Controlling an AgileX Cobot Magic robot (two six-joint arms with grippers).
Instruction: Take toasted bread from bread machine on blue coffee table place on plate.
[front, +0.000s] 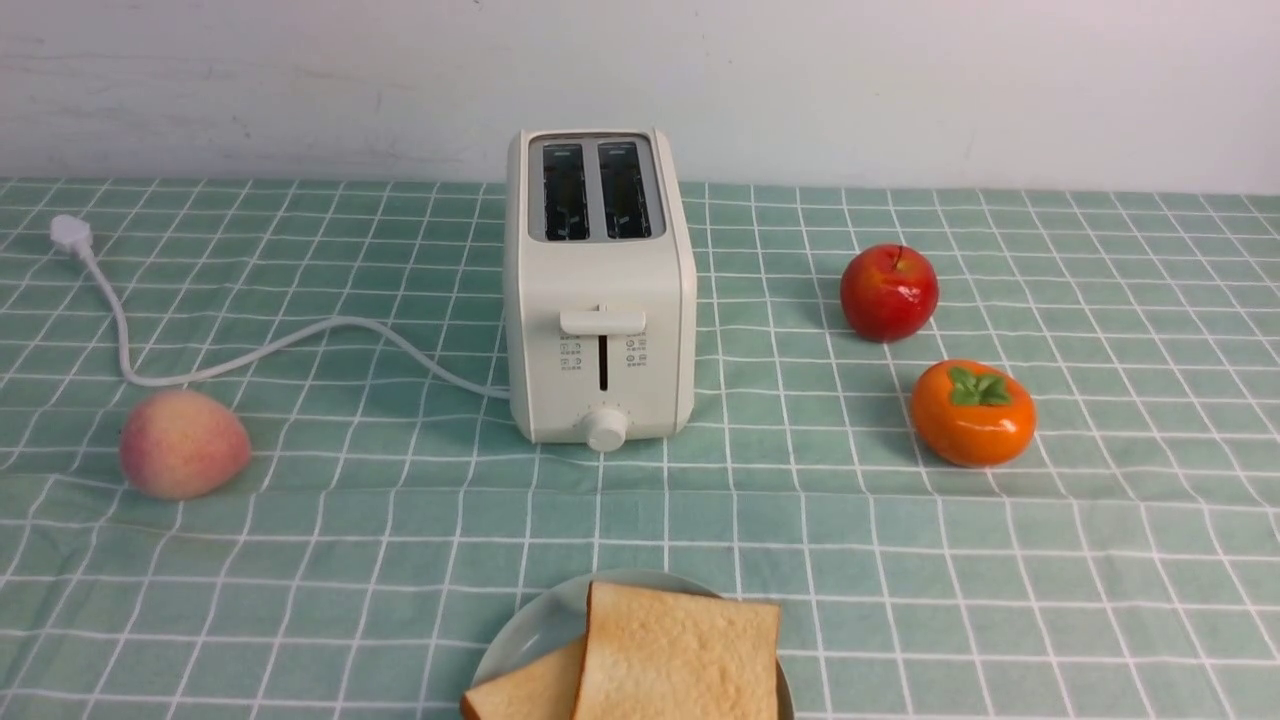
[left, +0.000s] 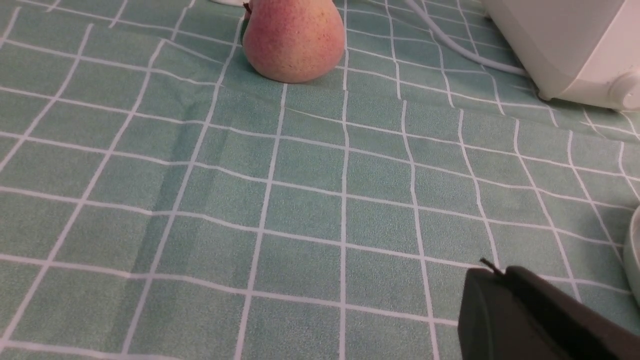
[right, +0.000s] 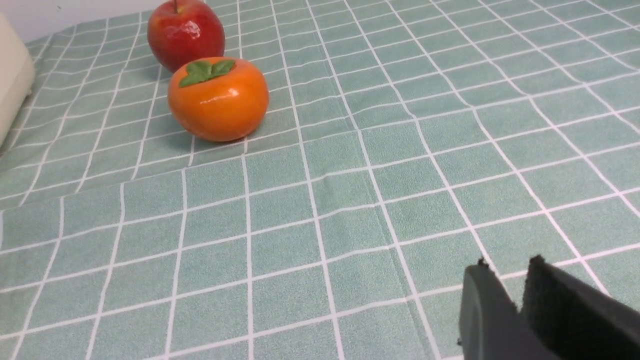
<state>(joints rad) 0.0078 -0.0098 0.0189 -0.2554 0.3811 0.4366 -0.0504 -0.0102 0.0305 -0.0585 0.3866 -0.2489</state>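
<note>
"Toasted bread (front: 680, 650): 2 slices, where do you find them?"

"On your plate (front: 540, 620), at the near edge of the front view. The upper slice overlaps the lower slice (front: 535, 685), crookedly; the lower edge of the view cuts the pair off."

"Work done, work outstanding?"

"The 2 slots (front: 565, 200) of your bread machine (front: 540, 290) show dark, with no bread standing in them. By that evidence you have the transfer complete; you seem to have the arms parked already."

"Your claws?"

"Left gripper (left: 497, 270): fingertips together, nothing visible in the grip. Right gripper (right: 509, 264): fingertips slightly parted, nothing between them. Each is away from the bread."

"Materials, then?"

"Bread: squarish, flat, pale tan, finely mottled, crust orange-brown. Plate: round, smooth, pale blue-green, shallow rim. Bread machine: cream-white, upright, rounded corners, 1 bar-shaped lever (front: 603, 322), 1 round knob (front: 606, 430), 1 white cord (front: 250, 355). Blue coffee table (front: 350, 600): teal-green fabric, white grid, lightly creased."

"Sundries?"

"3 fruits for you: 1 glossy red apple (front: 889, 293); 1 squat, shiny orange persimmon (front: 960, 425); 1 peach (front: 184, 445), matt, pink and yellow."
</note>
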